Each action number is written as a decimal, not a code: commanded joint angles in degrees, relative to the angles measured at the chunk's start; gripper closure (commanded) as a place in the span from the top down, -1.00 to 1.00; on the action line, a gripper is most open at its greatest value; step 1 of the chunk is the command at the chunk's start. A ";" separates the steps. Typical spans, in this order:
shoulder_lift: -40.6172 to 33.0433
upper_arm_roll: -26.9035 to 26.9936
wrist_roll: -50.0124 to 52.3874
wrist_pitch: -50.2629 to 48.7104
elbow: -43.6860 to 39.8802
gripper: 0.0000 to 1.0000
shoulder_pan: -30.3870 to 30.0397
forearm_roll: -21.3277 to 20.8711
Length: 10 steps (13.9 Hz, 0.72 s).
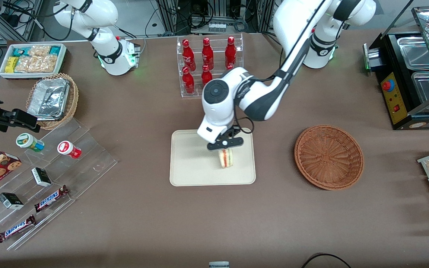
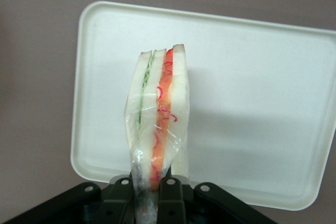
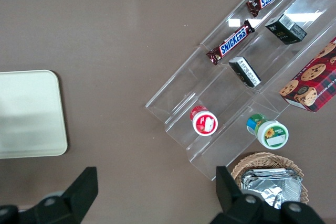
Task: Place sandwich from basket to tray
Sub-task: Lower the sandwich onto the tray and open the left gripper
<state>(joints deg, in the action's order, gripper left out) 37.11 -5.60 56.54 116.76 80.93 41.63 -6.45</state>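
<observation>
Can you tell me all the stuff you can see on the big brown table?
sandwich: 1, pale bread with red and green filling, held over the tray
tray: 1, cream, middle of the table
basket: 1, reddish-brown wicker, beside the tray toward the working arm's end
red bottles: 6, in a clear rack farther from the front camera than the tray
foil container: 1, silver, in a tan wicker basket toward the parked arm's end
Snickers bars: 2, brown, on a clear stepped stand
snack bin: 1, white, holding packets
gripper: 1, black, above the tray, shut on the sandwich
</observation>
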 commanded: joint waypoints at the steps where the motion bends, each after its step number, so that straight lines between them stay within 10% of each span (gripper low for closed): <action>1: 4.18 0.68 -1.51 4.51 -2.36 -1.00 3.45 -3.91; 10: 9.47 0.94 -2.22 5.85 -4.91 -0.98 4.95 -4.36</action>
<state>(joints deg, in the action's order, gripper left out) 45.22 -5.43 54.72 122.87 78.48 45.95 -9.83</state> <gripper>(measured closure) 0.855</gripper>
